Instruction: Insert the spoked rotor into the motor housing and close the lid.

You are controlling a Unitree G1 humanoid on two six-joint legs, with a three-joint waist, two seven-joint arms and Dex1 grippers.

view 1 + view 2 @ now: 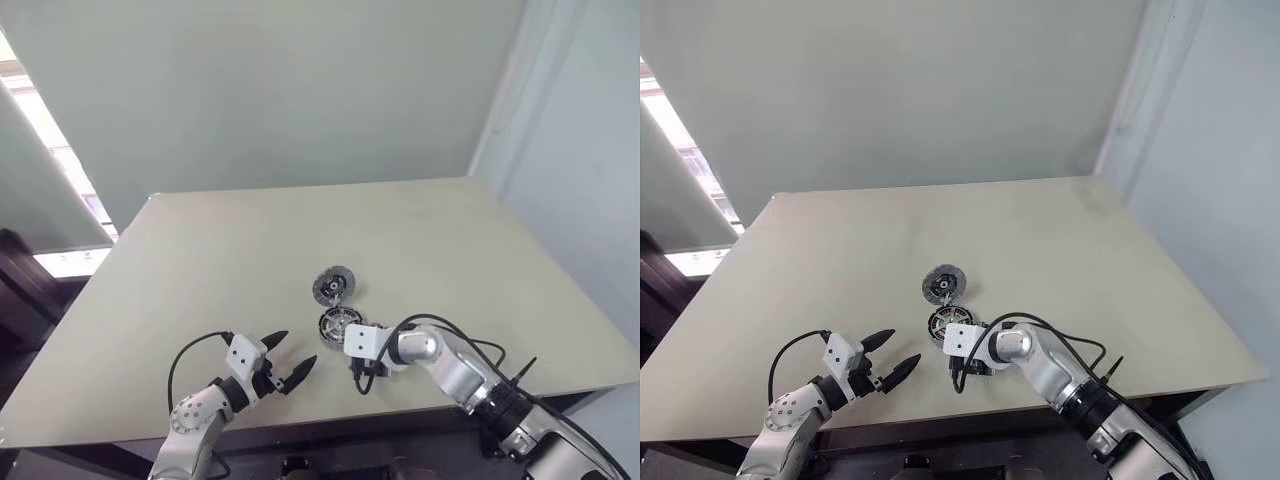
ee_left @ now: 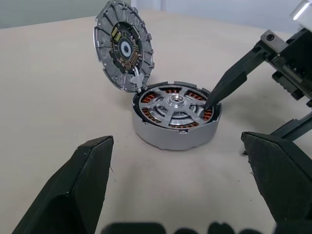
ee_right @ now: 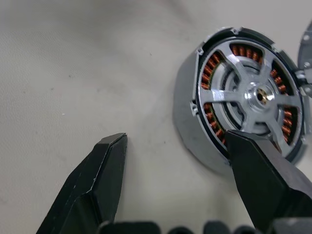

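1. I am seeing the motor housing [image 2: 175,117] sitting on the table [image 1: 200,260], near the front edge, with the spoked rotor [image 3: 251,95] already lying inside it, its silvery spokes over the copper windings.
2. The lid [image 2: 124,45] is standing tilted open at the housing's far rim, joined there at its lower edge, its inner face turned towards me.
3. My right gripper [image 3: 192,161] is hanging just in front of the housing with its fingers spread and gripping nothing. One fingertip [image 2: 214,97] is resting at the rotor's rim on the near right side, while the other is hovering over bare table beside the housing wall.
4. My left gripper [image 1: 290,362] is waiting well to the left of the housing, low over the table, spread wide and empty, its fingers pointing towards the housing.
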